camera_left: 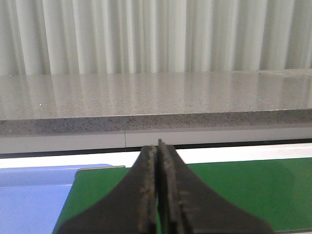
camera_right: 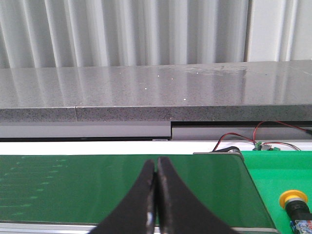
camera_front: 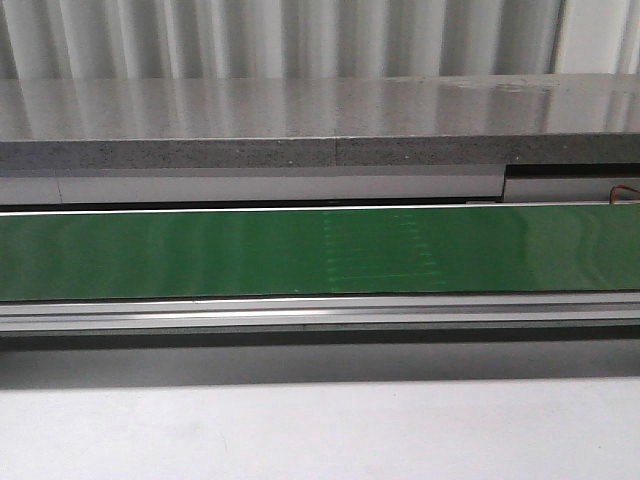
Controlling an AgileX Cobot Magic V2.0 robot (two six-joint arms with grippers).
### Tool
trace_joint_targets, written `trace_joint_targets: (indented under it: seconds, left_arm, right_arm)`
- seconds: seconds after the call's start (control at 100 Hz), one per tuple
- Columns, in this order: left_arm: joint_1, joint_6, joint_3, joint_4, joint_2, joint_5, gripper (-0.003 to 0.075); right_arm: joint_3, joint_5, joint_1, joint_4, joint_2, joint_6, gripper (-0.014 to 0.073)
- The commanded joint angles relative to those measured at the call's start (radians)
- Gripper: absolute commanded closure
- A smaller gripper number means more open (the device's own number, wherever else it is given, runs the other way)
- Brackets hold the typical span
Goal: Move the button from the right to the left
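The button (camera_right: 294,200) shows only in the right wrist view: a yellow round cap on a black collar with a bit of blue behind it, lying on a bright green surface beyond the belt's end. My right gripper (camera_right: 156,165) is shut with nothing between its fingers, over the dark green conveyor belt (camera_right: 97,185) and well apart from the button. My left gripper (camera_left: 158,148) is also shut and empty, above the belt's other end (camera_left: 243,190). Neither gripper nor the button appears in the front view, which shows only the belt (camera_front: 300,250).
A grey speckled stone ledge (camera_front: 300,125) runs behind the belt, with a corrugated wall behind it. Red and black wires (camera_right: 239,139) lie by the belt's roller (camera_right: 229,152). A blue surface (camera_left: 29,195) adjoins the belt's left end. A pale tabletop (camera_front: 320,430) lies in front.
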Motion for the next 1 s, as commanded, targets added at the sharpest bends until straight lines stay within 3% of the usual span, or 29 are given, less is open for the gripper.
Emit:
trace_joint_targets:
  seconds: [0.0,0.72,0.85,0.99]
  left_arm:
    - [-0.005,-0.007,0.024,-0.010,-0.034,-0.080,0.0740]
    - [-0.005,-0.007,0.024,-0.010,-0.034,-0.080,0.0740]
    - [-0.005,-0.007,0.024,-0.010,-0.034,-0.080,0.0740]
    - [-0.005,-0.007,0.024,-0.010,-0.034,-0.080,0.0740]
  right_arm:
    - [-0.016,-0.082,-0.002,-0.001,-0.016,-0.006,0.0653]
    - [-0.025,-0.117,-0.002,0.005,-0.016,-0.006,0.0653]
    - [-0.118,0.105,-0.002,0.109,0.007,-0.006,0.0653]
    - [-0.291,0.370,-0.002,0.130,0.117,-0.006,0.0653]
